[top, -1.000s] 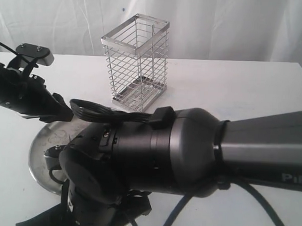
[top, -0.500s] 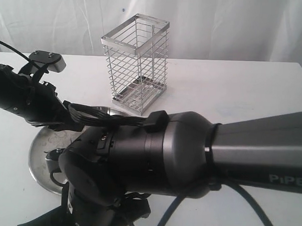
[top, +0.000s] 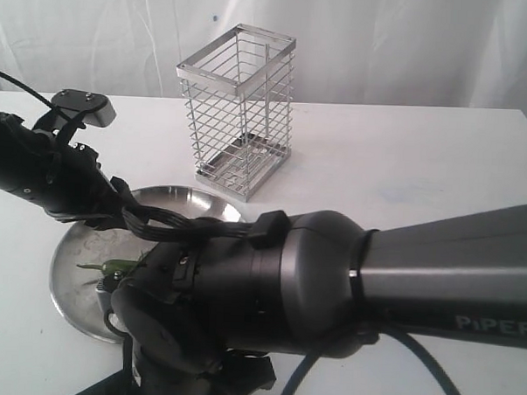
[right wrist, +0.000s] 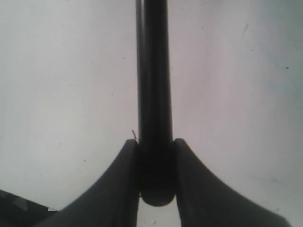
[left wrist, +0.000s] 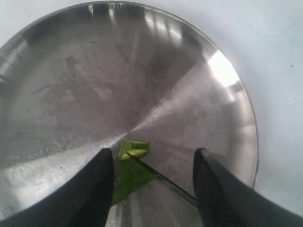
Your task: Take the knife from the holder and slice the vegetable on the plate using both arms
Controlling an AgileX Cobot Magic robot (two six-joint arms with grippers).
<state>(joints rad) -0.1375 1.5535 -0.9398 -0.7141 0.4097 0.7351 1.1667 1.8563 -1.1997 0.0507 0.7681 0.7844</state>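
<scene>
Left wrist view shows the left end effector (left wrist: 151,189) spread wide over the plate (left wrist: 61,71), its two black fingers (left wrist: 92,189) either side of the green chili (left wrist: 129,165), which lies near the plate's middle. A thin dark blade edge (left wrist: 163,178) touches the chili at a slant. Right wrist view shows the right end effector (right wrist: 155,163) pinching the knife (right wrist: 154,94) by its handle, the black shaft running straight out over the white tabletop (right wrist: 61,94). Exterior view: the wire holder (top: 239,109) stands upright behind the plate, apart from it, while the bulky right arm (top: 347,289) hides the plate's near side.
</scene>
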